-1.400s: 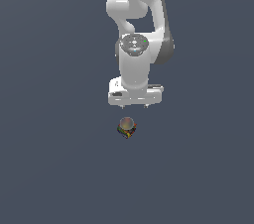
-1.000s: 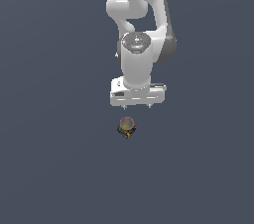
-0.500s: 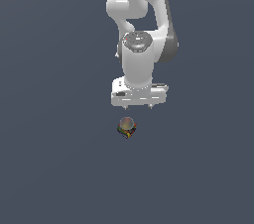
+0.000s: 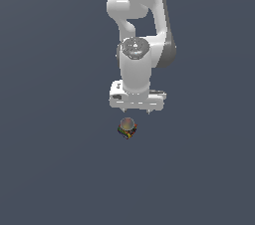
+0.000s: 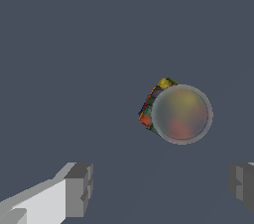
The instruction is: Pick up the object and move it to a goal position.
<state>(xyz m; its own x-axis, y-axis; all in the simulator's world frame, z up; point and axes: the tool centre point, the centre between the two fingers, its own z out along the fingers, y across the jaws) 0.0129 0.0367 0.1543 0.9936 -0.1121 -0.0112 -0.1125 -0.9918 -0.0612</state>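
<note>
The object (image 4: 127,128) is a tiny blocky, multicoloured thing with a pale tan-grey round disc on top. It lies on the dark grey floor just below my gripper (image 4: 137,112) in the exterior view, a little toward that view's left. In the wrist view the object (image 5: 177,114) lies ahead of the gripper (image 5: 159,188), not between the fingers. The two fingers (image 5: 79,188) stand wide apart with nothing between them. The gripper is open and empty, hanging above the floor and pointing down.
The white arm (image 4: 142,30) rises above the gripper to the upper edge of the exterior view. The plain dark grey floor (image 4: 55,169) stretches all around, with no other object showing.
The gripper has sunk slightly toward the object and turned a little. The object has not moved.
</note>
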